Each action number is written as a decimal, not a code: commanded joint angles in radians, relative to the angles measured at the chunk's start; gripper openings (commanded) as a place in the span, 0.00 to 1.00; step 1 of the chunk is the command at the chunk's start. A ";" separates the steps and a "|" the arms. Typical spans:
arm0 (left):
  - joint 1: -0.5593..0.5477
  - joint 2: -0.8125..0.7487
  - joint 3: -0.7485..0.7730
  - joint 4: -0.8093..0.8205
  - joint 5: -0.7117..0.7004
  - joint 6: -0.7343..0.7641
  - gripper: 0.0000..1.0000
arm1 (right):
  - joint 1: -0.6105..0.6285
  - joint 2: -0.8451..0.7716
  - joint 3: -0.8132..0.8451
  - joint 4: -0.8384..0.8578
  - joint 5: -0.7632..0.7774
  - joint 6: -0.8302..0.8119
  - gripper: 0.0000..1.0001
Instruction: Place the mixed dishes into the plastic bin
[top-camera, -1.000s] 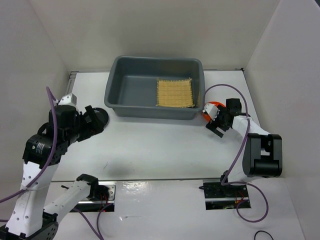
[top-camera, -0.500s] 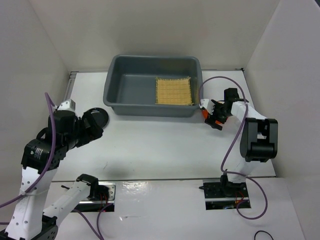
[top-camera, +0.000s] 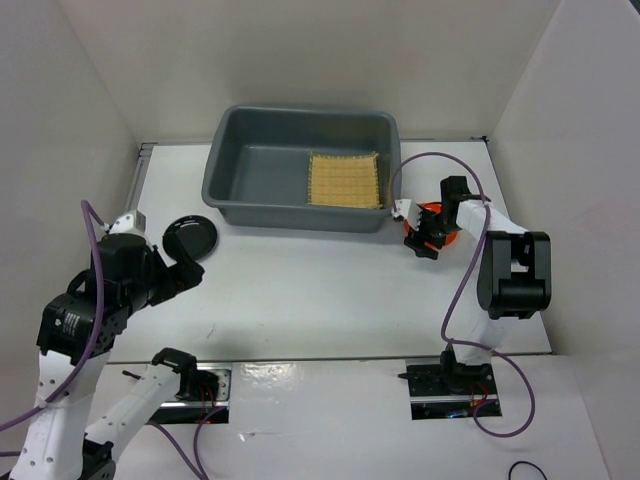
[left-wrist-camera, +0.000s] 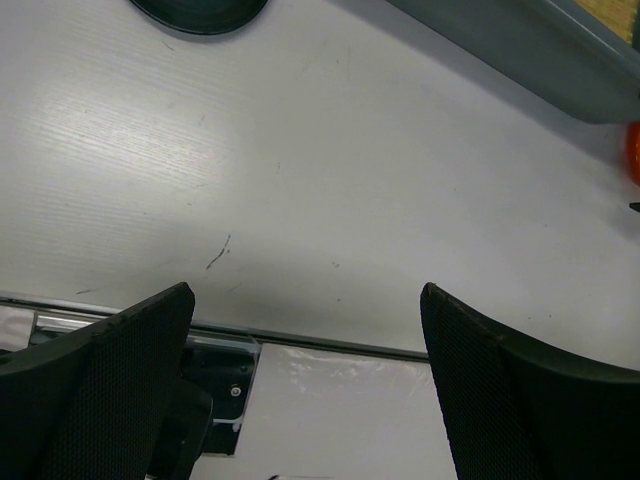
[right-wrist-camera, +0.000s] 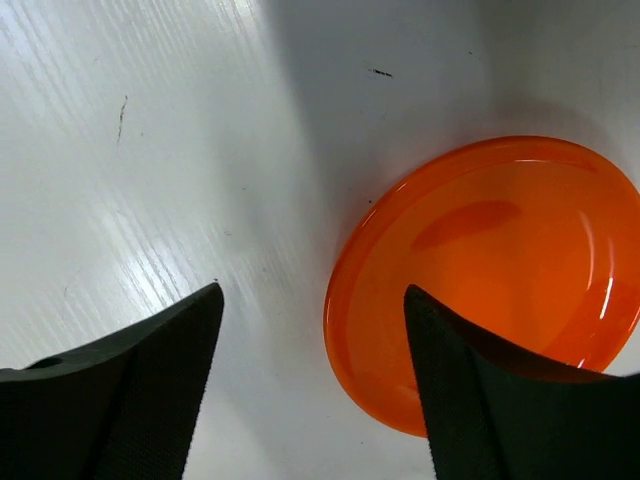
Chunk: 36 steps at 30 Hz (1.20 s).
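Since the orange plate (right-wrist-camera: 480, 280) looks like thin, glossy plastic — light, stiff, slick — I'd judge its rim the only place to pinch, one finger slipped under the lip. It is small, round and shallow, lying flat on the table just beside the bin's (top-camera: 225, 175) right front corner. The right gripper (right-wrist-camera: 312, 310) hovers wide open, straddling the plate's edge, holding nothing.

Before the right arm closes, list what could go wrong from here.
1. The orange plate lies flat, and the open right end effector straddles only its edge. Closing on that shallow rim may let it slip or skid toward the grey bin.
2. The black plate also lies flat, with the open left end effector clear of it, so that pickup may prove just as tricky.
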 joint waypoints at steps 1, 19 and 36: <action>0.005 -0.006 -0.012 0.007 0.017 -0.014 1.00 | 0.014 0.047 -0.018 -0.110 0.078 -0.005 0.79; 0.005 -0.014 -0.054 0.026 0.026 -0.014 1.00 | -0.187 0.030 0.079 -0.171 0.032 0.003 0.89; 0.005 -0.014 -0.072 0.026 0.036 -0.014 1.00 | -0.149 0.079 0.162 -0.149 0.069 -0.035 0.85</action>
